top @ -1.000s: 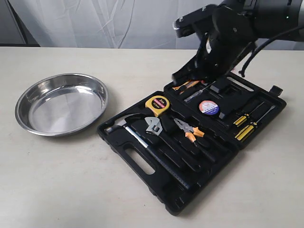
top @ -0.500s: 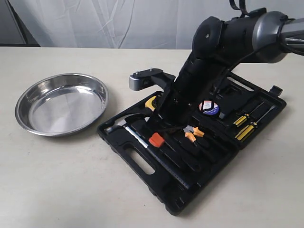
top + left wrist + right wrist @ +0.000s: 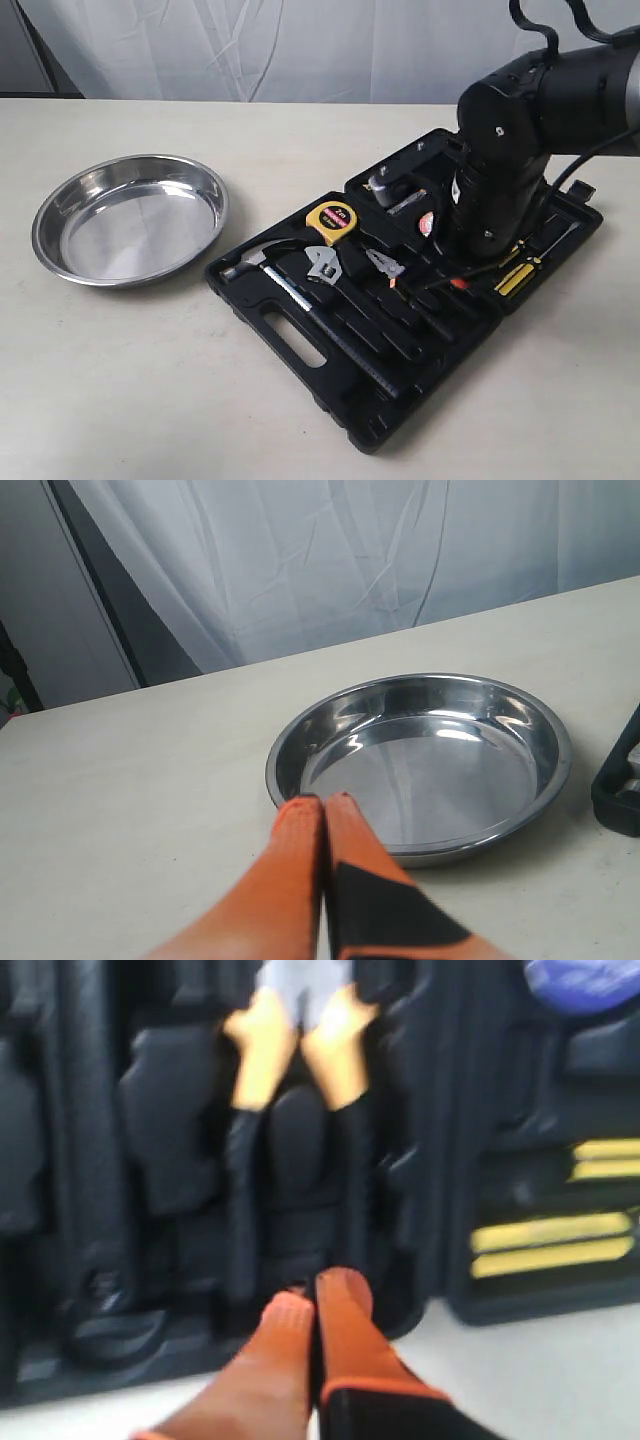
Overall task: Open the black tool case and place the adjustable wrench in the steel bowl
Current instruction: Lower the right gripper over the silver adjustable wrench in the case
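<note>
Both pairs of orange fingers are pressed together and hold nothing. The right gripper (image 3: 314, 1302) hangs over the near edge of the open case (image 3: 430, 370), by the pliers' (image 3: 385, 265) handles; that view is blurred. The left gripper (image 3: 322, 806) hovers over bare table (image 3: 120, 380) just short of the empty bowl (image 3: 214, 200). The wrench (image 3: 322, 265) lies in its recess between the hammer (image 3: 262, 257) head and the pliers, below the tape measure (image 3: 333, 220). The table is pale beige and matte. A white creased curtain (image 3: 250, 50) hangs behind it, with a dark panel (image 3: 70, 590) at one side.
</note>
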Controlling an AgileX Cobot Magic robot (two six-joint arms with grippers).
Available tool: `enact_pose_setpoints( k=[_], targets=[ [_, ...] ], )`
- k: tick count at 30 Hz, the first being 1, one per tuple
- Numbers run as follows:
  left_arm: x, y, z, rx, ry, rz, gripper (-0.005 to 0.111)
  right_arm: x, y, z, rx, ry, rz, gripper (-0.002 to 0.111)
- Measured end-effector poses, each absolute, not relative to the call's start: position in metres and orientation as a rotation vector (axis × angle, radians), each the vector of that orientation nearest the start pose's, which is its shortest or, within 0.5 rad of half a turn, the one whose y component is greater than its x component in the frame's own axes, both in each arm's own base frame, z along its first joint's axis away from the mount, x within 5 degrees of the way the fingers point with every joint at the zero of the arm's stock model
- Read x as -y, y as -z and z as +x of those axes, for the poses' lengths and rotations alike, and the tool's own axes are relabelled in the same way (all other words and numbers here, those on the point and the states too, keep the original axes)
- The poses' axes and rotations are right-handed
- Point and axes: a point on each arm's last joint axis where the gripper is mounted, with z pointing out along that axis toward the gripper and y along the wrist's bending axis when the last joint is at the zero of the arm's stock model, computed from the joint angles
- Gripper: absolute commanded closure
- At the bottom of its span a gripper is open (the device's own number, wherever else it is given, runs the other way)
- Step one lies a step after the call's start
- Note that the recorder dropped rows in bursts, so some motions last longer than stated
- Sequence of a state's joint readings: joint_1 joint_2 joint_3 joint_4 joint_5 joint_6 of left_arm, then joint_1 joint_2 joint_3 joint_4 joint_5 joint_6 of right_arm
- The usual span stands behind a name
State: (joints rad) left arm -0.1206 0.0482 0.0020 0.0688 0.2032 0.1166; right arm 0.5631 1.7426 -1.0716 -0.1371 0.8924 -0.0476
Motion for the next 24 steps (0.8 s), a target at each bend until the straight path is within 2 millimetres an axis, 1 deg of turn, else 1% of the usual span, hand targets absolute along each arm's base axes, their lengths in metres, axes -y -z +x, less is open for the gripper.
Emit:
enact_pose_setpoints(
  k=[3,6,8,10,13,15,17,20,22,23,24],
  targets=[
    [0.006,-0.191,0.059,-1.718,-0.059,0.253,0.106,-0.165,-0.188,0.287,-2.698,0.128,-0.913,0.109],
    [0.006,-0.191,0.059,-1.718,-0.059,0.253,0.106,-0.174,-0.193,0.298,-2.571,0.047,-0.857,0.109],
    [0.006,-0.191,0.059,-1.718,-0.059,0.253,0.106,-0.18,-0.196,0.305,-2.506,0.006,-0.837,0.109],
    [0.006,-0.191,0.059,-1.718,-0.059,0.253,0.106,-0.185,-0.196,0.311,-2.478,-0.025,-0.817,0.109],
    [0.006,-0.191,0.059,-1.718,-0.059,0.253,0.106,-0.192,-0.198,0.319,-2.498,-0.061,-0.778,0.109],
    [0.006,-0.191,0.059,-1.718,-0.059,0.253,0.106,-0.198,-0.197,0.323,-2.537,-0.09,-0.798,0.109],
    [0.006,-0.191,0.059,-1.718,-0.059,0.253,0.106,-0.204,-0.194,0.325,-2.58,-0.13,-0.872,0.109],
    [0.006,-0.191,0.059,-1.718,-0.059,0.253,0.106,-0.213,-0.19,0.321,-2.655,-0.229,-1.014,0.109],
    [0.006,-0.191,0.059,-1.718,-0.059,0.253,0.106,-0.216,-0.186,0.317,-2.698,-0.291,-1.062,0.109],
    [0.006,-0.191,0.059,-1.718,-0.059,0.253,0.106,-0.218,-0.183,0.315,-2.714,-0.322,-1.076,0.108],
    [0.006,-0.191,0.059,-1.718,-0.059,0.253,0.106,-0.219,-0.181,0.314,-2.72,-0.33,-1.095,0.104]
  ],
)
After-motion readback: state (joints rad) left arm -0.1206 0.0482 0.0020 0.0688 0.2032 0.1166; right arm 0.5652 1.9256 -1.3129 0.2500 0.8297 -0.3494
